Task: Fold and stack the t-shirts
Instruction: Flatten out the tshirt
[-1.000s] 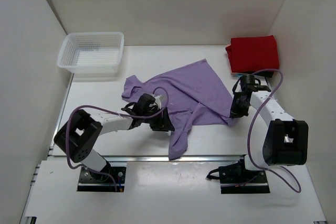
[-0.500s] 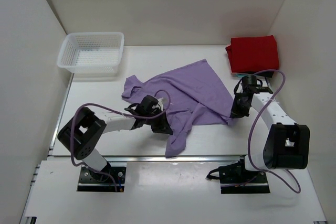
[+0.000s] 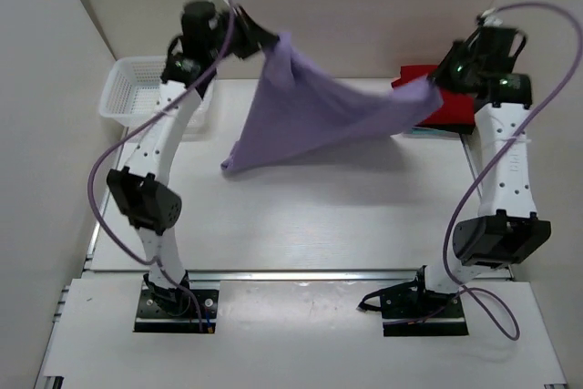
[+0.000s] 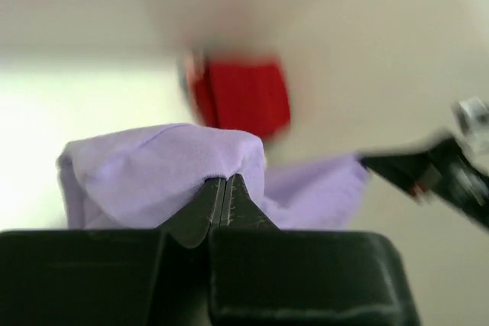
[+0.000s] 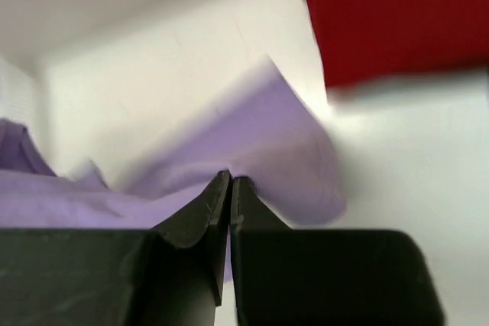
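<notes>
Airborne lavender t-shirt (image 3: 314, 116) spread left-to-right, clamped by left tool (image 3: 262, 43), right tool (image 3: 438, 87)

bright, even light; wrist views motion-blurred, the red t-shirt (image 4: 241, 101) smeared soft.

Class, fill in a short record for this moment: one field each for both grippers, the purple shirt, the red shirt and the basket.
left gripper: shut on purple shirt, held high
right gripper: shut on purple shirt, held high
purple shirt: in the air, stretched between the grippers
red shirt: folded, far right of table
basket: far left, partly behind left arm
</notes>
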